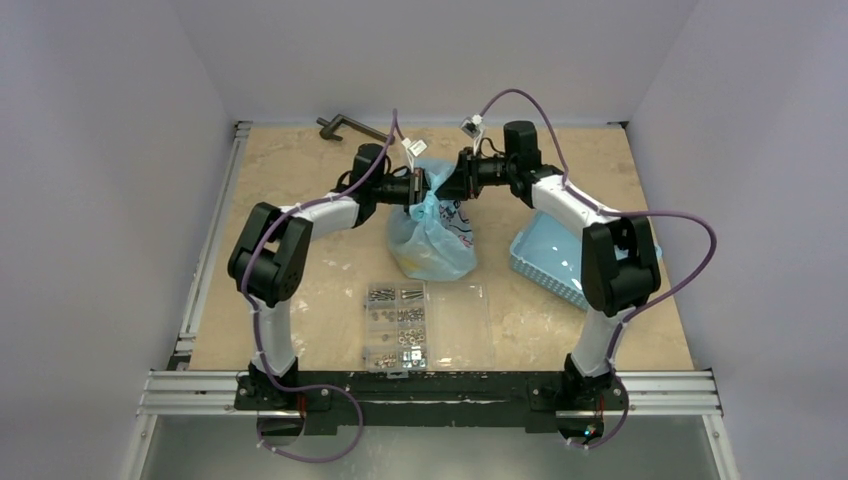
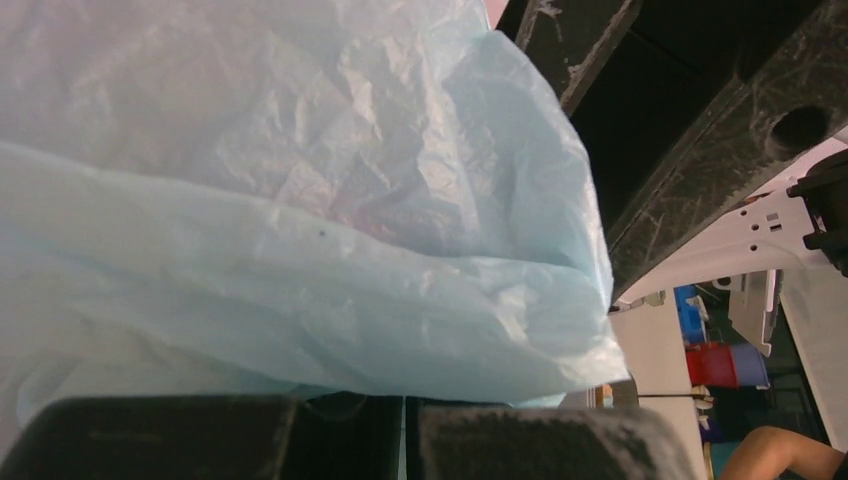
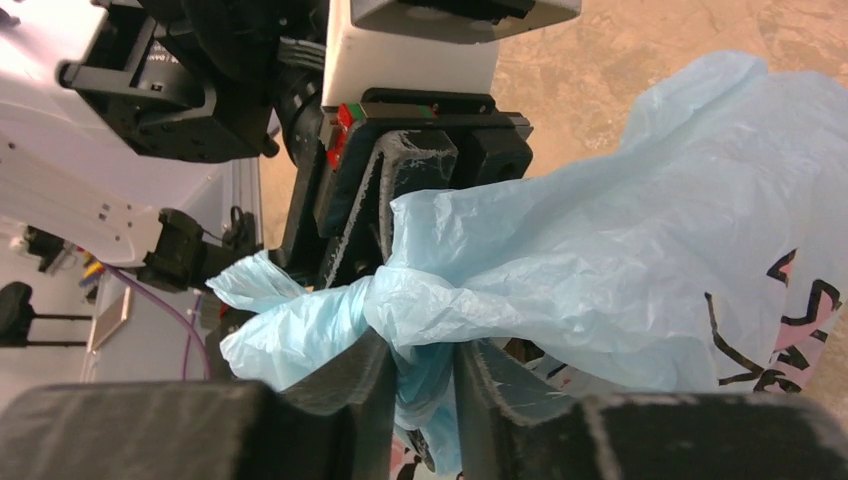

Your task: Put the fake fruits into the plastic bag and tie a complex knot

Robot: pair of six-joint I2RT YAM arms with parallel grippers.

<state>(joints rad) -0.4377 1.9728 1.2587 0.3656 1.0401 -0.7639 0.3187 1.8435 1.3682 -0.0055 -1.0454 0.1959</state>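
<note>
Overhead: the plastic bag (image 1: 432,245) bulges mid-desk toward the far edge, its contents unseen; left hand (image 1: 418,190) and right hand (image 1: 452,188) meet at its top. Left wrist: fingers (image 2: 150,440) together, seemingly on bag film. Right wrist: fingers (image 3: 330,410) pinch the twisted neck (image 3: 330,310), lying sideways between both hands

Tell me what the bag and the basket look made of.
The bag: thin, translucent light-blue plastic film, glossy; it crinkles and bunches into a twist. The basket: probably rigid blue plastic, judging by its straight slotted walls; finish unclear.
</note>
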